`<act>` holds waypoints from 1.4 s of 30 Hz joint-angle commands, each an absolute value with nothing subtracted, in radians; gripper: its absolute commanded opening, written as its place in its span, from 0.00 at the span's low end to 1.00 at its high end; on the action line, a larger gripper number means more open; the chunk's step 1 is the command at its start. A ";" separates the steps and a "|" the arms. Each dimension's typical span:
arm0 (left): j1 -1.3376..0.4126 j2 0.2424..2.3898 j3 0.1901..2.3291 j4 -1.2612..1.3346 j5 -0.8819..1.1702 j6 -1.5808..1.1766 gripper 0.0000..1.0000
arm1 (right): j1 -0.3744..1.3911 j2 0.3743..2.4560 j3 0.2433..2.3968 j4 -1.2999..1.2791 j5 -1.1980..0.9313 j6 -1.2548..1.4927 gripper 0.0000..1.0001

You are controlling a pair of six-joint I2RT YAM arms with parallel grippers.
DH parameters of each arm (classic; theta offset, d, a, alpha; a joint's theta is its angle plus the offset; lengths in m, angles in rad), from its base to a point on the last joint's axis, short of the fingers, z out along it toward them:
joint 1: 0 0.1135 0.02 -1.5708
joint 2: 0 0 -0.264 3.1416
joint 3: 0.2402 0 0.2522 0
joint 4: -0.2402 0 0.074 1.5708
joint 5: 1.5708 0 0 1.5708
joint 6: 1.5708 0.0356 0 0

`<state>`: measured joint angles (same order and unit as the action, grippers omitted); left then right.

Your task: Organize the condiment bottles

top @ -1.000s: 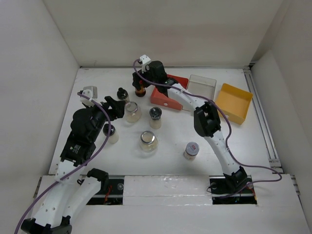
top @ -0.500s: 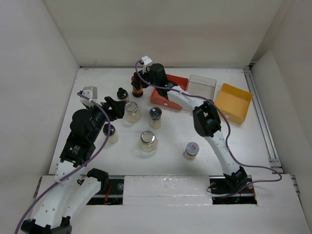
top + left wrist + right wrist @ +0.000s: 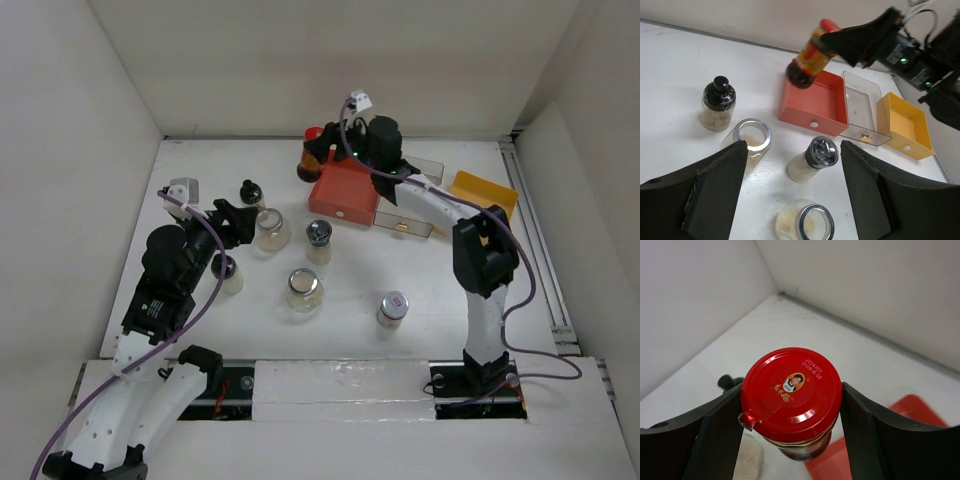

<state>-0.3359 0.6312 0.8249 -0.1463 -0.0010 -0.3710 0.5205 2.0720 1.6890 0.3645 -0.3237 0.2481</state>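
My right gripper (image 3: pixel 326 150) is shut on the dark jar with the red cap (image 3: pixel 311 158) and holds it tilted in the air at the far left corner of the red tray (image 3: pixel 345 195). In the right wrist view the red cap (image 3: pixel 791 392) fills the gap between the fingers (image 3: pixel 720 435). The left wrist view shows the same jar (image 3: pixel 809 56) raised. My left gripper (image 3: pixel 236 220) is open and empty, near a silver-lidded glass jar (image 3: pixel 270 229). Ahead of it (image 3: pixel 792 150) stand a black-capped bottle (image 3: pixel 717 102), a grinder bottle (image 3: pixel 812 159) and a second glass jar (image 3: pixel 807 225).
A clear tray (image 3: pixel 405 205) and a yellow tray (image 3: pixel 487 195) stand right of the red tray. A small dark-capped bottle (image 3: pixel 226 271) sits by the left arm. A bottle with a red-and-white lid (image 3: pixel 392 308) stands front right. White walls close in the table.
My right gripper has lifted the dark red-capped jar off the table and carried it right, to the red tray's far corner. The left arm has not moved.
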 commanded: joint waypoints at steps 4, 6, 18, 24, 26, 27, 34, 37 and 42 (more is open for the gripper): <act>-0.331 0.618 0.824 -0.095 0.020 -0.359 0.70 | 0.423 1.921 1.565 0.612 -0.276 0.252 0.51; -0.331 0.618 0.824 -0.095 0.020 -0.359 0.70 | 0.410 1.921 1.554 0.601 -0.253 0.218 0.51; -0.331 0.618 0.824 -0.086 0.029 -0.359 0.70 | 0.387 2.166 1.856 0.377 -0.216 0.097 0.53; -0.331 0.630 0.824 -0.086 0.029 -0.359 0.70 | 0.387 2.237 1.916 0.377 -0.178 0.087 0.54; -0.331 0.630 0.824 -0.086 0.029 -0.359 0.70 | 0.387 2.261 1.925 0.368 -0.158 0.087 0.54; -0.331 0.630 0.824 -0.086 0.029 -0.359 0.70 | 0.396 2.261 1.925 0.368 -0.149 0.078 0.55; -0.331 0.640 0.824 -0.086 0.029 -0.359 0.70 | 0.433 2.261 1.891 0.388 -0.080 0.029 0.67; -0.331 0.640 0.824 -0.086 0.029 -0.359 0.71 | 0.443 2.270 1.882 0.388 -0.080 0.029 0.78; -0.331 0.640 0.824 -0.086 0.038 -0.359 0.71 | 0.462 2.215 1.835 0.388 -0.080 0.029 0.95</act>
<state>-0.3359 0.6434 0.8249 -0.1383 0.0200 -0.3710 0.4488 2.2936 1.8420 0.2825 -0.0864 0.0334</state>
